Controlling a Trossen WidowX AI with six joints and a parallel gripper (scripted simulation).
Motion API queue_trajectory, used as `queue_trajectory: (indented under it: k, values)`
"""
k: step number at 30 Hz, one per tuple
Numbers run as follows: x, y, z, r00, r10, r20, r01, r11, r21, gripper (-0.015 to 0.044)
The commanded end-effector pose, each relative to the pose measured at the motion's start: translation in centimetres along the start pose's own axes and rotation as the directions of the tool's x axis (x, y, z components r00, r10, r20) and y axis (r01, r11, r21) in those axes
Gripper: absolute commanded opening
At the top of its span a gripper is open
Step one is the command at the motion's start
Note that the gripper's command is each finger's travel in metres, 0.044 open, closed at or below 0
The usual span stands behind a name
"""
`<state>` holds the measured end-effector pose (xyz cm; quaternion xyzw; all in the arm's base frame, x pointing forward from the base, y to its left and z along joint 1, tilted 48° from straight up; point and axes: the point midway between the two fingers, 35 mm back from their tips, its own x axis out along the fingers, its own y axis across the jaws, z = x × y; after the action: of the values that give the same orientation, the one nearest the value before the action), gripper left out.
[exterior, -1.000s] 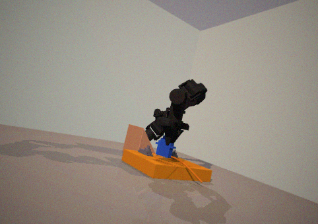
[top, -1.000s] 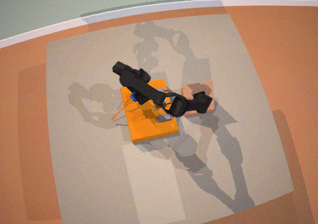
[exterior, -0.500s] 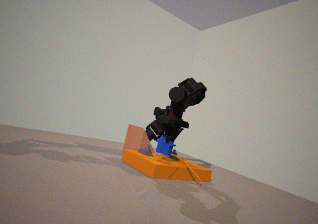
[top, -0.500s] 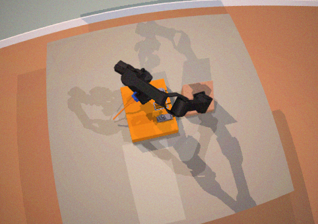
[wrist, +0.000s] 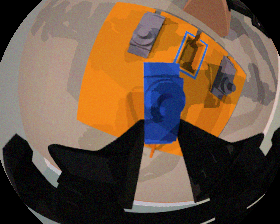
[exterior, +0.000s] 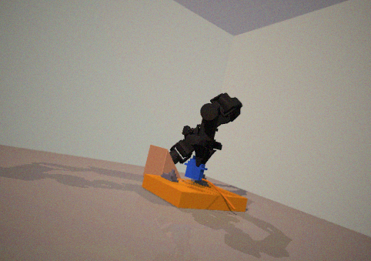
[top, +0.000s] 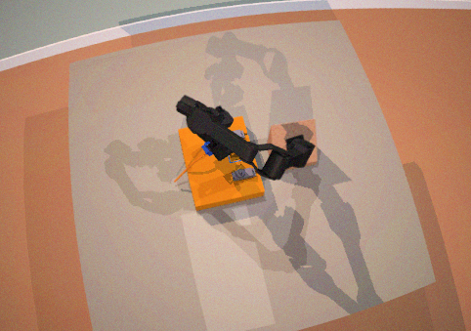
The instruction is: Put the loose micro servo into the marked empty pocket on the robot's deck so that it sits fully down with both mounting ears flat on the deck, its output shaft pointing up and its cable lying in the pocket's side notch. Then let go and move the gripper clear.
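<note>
The blue micro servo (top: 207,148) (exterior: 195,171) (wrist: 162,95) is held upright, with its round output side facing up toward the wrist camera. My gripper (exterior: 199,163) (wrist: 160,123) is shut on it, one finger on each side. The servo hangs slightly above the orange deck (top: 215,200) (exterior: 162,189) (wrist: 103,75). Its orange cable (top: 188,170) (exterior: 224,199) (wrist: 152,151) trails down past the deck's edge. The blue-outlined pocket (wrist: 202,60) is empty, beyond the servo and to its right in the wrist view.
Two grey servos sit in the deck either side of the pocket, one (top: 243,174) (wrist: 147,35) and the other (top: 239,134) (wrist: 224,80). A salmon wedge-shaped block (top: 312,128) (exterior: 155,161) (wrist: 211,16) stands beside the deck, beneath part of the arm in the top view.
</note>
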<state>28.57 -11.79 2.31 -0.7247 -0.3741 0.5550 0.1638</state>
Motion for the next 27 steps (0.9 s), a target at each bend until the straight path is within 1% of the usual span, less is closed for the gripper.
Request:
queue_trajectory:
  k: [1, 7, 14, 20, 27]
  values:
    - [-0.17, -1.94, -0.85, 1.0, 0.002, -0.005, -0.002, 1.0, 0.002, 0.0]
    - [-0.17, -2.26, -0.98, 1.0, 0.002, -0.005, -0.002, 0.999, -0.032, 0.0]
    - [-0.17, -2.27, -0.98, 1.0, 0.002, -0.005, -0.003, 0.968, -0.251, 0.0]
    - [-0.17, -2.27, -0.99, 1.0, 0.002, -0.005, -0.004, 0.895, -0.446, 0.0]
    - [-0.17, -2.27, -0.99, 1.0, 0.002, -0.005, -0.005, 0.762, -0.648, 0.0]
